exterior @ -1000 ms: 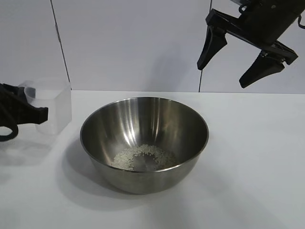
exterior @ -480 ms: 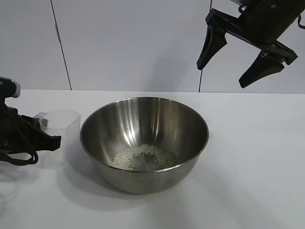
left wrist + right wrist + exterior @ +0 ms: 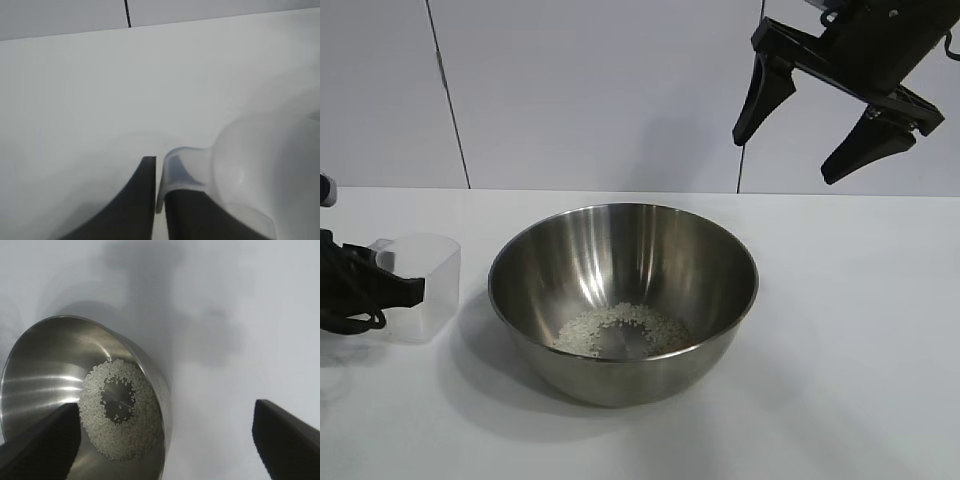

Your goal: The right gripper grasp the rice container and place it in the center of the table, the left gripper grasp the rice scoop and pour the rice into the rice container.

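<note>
Exterior view, rice scoop (image 3: 420,285) upright at left claw (image 3: 405,290) tips

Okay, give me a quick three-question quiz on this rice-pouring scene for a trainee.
1. True or false: the rice lies in a ring on the bottom of the steel mixing bowl.
2. Which pincer hangs open above the table, away from the bowl? A) left B) right
3. Fill in: the clear measuring cup stands upright on the table, on the ___ pincer's side of the bowl.

Key: 1 true. 2 B, the right pincer. 3 left; the left pincer is at the cup's handle, which sits between its fingers.
</note>
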You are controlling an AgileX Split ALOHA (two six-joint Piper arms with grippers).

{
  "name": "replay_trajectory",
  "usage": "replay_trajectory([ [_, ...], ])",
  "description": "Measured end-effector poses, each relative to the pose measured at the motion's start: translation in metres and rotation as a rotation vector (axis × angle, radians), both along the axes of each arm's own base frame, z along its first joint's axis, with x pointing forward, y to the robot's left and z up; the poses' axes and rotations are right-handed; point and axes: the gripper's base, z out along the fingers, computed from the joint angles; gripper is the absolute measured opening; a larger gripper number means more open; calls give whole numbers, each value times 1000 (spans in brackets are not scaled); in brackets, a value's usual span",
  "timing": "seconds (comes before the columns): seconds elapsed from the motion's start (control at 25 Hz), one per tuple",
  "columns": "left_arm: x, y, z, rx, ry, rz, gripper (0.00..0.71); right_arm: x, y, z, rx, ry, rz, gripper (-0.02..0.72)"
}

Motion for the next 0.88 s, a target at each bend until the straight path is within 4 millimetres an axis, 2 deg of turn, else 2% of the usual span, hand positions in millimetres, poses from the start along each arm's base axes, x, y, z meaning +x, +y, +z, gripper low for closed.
replay_trajectory([
  [0.28, -1, -4, 0, 2, -5, -56, 421, 0, 0, 0, 1, 0, 0, 639],
  [0.36, -2, -4, 0, 3, -2, -56, 471, 0, 0, 0, 1, -1, -1, 639],
  [0.44, -6, -3, -2, 6, 11, -56, 498, 0, 0, 0, 1, -1, -1, 639],
  [0.68, -26, 2, -9, 30, 79, -62, 516, 0, 0, 0, 1, -2, -1, 639],
  [0.88, -56, 10, -16, 52, 176, -63, 577, 0, 0, 0, 1, -2, -1, 639],
])
